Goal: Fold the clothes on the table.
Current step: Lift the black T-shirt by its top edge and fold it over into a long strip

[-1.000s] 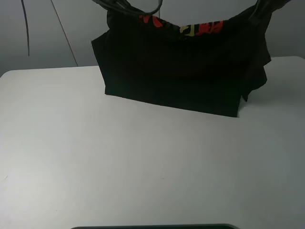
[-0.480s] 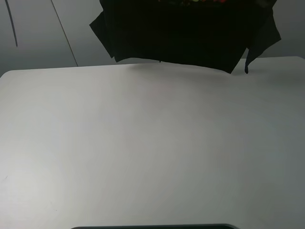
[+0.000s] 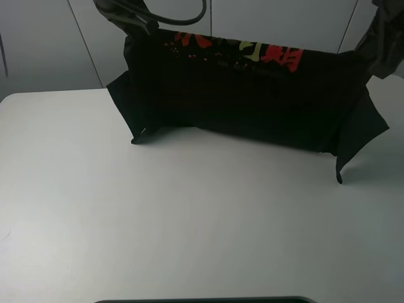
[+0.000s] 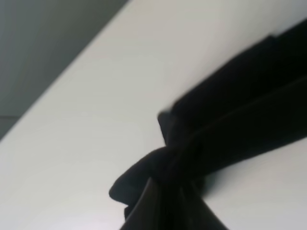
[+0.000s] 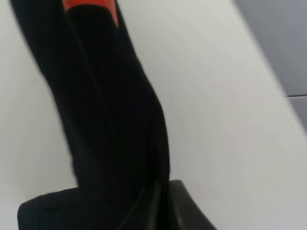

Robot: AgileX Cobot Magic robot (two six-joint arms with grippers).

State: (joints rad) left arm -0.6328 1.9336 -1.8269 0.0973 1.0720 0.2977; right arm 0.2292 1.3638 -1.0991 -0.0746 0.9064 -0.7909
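The black garment (image 3: 240, 95) is hanging spread out broadside over the far half of the white table (image 3: 189, 221), stretched between its two upper corners. A red and yellow print (image 3: 240, 47) is showing along its top edge. Its lower hem is running just above or on the tabletop, sloping nearer toward the right; the exterior view is not showing clearly whether it is touching. A loose flap is drooping at the lower right corner and a smaller fold is sticking out at the lower left.

The left gripper (image 4: 165, 191) is holding the upper left corner, its fingers pressed together on a bunched knot of cloth, as the left wrist view is showing. The right gripper (image 5: 160, 201) is pinching the upper right corner, the dark fabric running straight down from between its fingers; in the exterior view cloth is draping over it. A black cable (image 3: 189, 16) is looping above the garment's top edge near the left arm.
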